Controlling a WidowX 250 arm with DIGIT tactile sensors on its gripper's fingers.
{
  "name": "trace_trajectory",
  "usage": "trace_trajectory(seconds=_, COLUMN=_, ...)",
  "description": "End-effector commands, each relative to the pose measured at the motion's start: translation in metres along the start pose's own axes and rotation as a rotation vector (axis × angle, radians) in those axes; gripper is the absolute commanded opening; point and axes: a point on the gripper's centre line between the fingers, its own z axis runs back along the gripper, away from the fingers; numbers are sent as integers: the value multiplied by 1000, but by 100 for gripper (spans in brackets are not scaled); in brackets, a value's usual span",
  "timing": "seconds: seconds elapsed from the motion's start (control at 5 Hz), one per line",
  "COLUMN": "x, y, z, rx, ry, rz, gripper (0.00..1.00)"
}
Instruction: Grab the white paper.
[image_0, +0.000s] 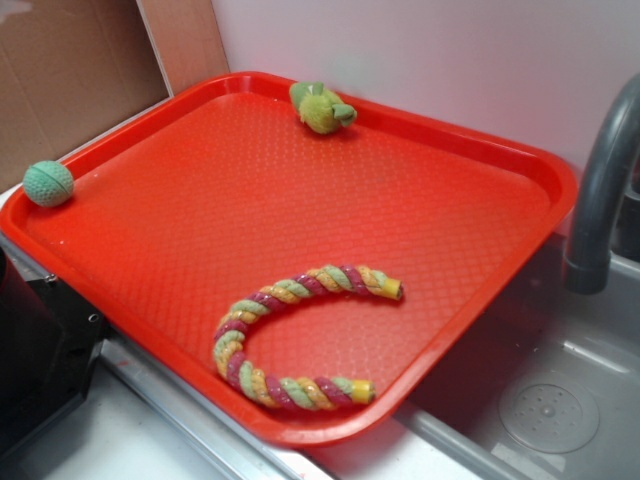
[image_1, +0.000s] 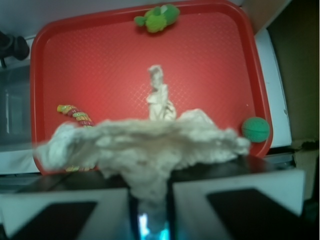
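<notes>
My hand (image_1: 150, 197) pinches the white paper (image_1: 145, 150).
It is off-white, wrinkled, ragged-edged, spread wide above the red tray (image_1: 210, 75).

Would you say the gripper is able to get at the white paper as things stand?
Probably yes: in the wrist view the white paper already seems pinched in the gripper, above the red tray, with nothing between them.

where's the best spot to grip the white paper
The paper is best gripped at its bunched middle, coming from above. The gripper pinches that wad now, in the wrist view. The thin ragged flaps spreading to both sides look too flimsy to hold.
</notes>
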Motion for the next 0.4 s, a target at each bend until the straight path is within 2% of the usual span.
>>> trace_trajectory(seconds=0.0, x=-4, y=18, z=-2, rx=49, ry=-3, rz=5, gripper=0)
trace_trajectory(seconds=0.2, x=-1, y=20, z=-4, rx=50, ry=-3, rz=18, gripper=0)
